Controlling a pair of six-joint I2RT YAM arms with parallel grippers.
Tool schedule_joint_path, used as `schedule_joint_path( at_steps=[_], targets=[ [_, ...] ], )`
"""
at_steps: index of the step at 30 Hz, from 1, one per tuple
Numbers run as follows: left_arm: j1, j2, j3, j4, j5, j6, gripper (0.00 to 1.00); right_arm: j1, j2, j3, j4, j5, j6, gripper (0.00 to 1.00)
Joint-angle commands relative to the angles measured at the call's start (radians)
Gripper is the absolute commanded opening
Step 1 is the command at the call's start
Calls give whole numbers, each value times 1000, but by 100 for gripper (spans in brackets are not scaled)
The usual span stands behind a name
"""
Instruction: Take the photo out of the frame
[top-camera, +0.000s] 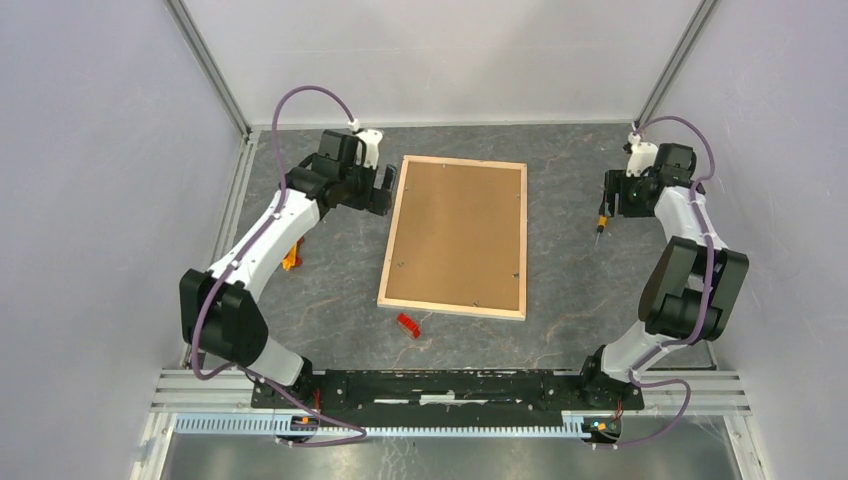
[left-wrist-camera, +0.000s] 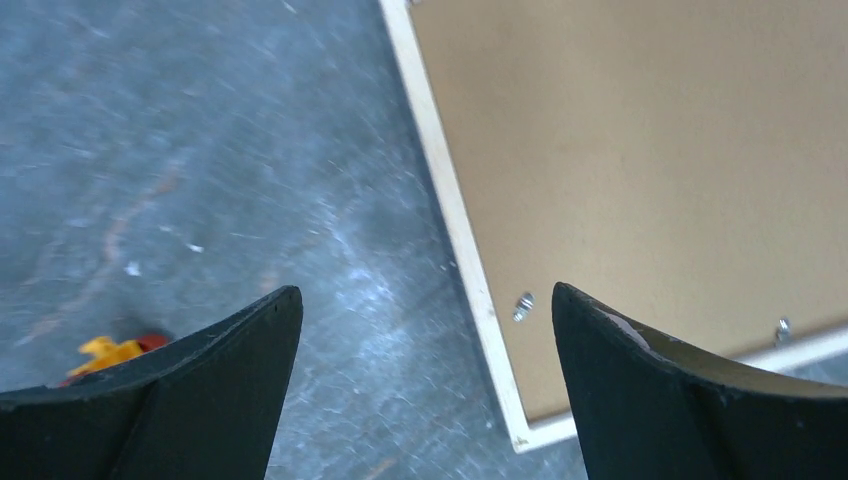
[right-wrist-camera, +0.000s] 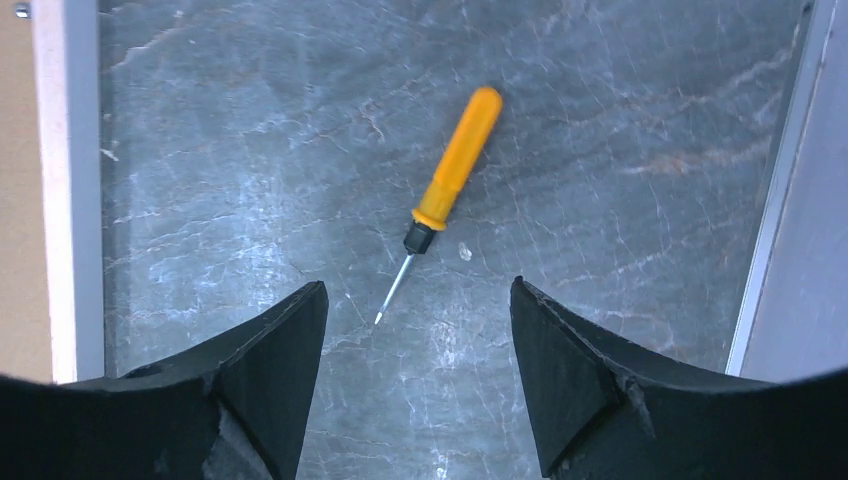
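Note:
The frame (top-camera: 391, 232) lies face down on the table, its pale wood edge around a plain brown backing board (top-camera: 457, 232). The photo is hidden under the board. My left gripper (top-camera: 383, 190) is open and empty beside the frame's far left corner. In the left wrist view its jaws (left-wrist-camera: 425, 300) straddle the wood edge (left-wrist-camera: 455, 215) near a corner, with small metal clips (left-wrist-camera: 523, 305) on the board. My right gripper (top-camera: 612, 195) is open and empty, right of the frame. In the right wrist view it (right-wrist-camera: 418, 295) hovers over a screwdriver (right-wrist-camera: 455, 170).
The orange-handled screwdriver (top-camera: 601, 222) lies on the table right of the frame. A small red object (top-camera: 407, 325) lies near the frame's near left corner. An orange object (top-camera: 292, 256) lies under the left arm. The enclosure wall rail (right-wrist-camera: 780, 180) runs close on the right.

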Motion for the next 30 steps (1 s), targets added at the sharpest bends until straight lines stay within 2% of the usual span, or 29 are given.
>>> schedule_joint_path(
  at_steps=[1, 9, 15, 26, 30],
  targets=[
    [1, -51, 58, 62, -185, 43, 100, 11, 19, -11, 36, 77, 76, 72],
    [2, -138, 0, 164, -187, 50, 100, 11, 93, -61, 117, 71, 138, 66],
    [0, -146, 20, 133, -165, 56, 100, 19, 119, -95, 188, 93, 132, 60],
    [1, -126, 64, 84, -193, 57, 100, 43, 142, -206, 202, 101, 164, 50],
    [1, -113, 76, 82, -185, 45, 100, 45, 142, -228, 221, 129, 164, 38]
  ],
)
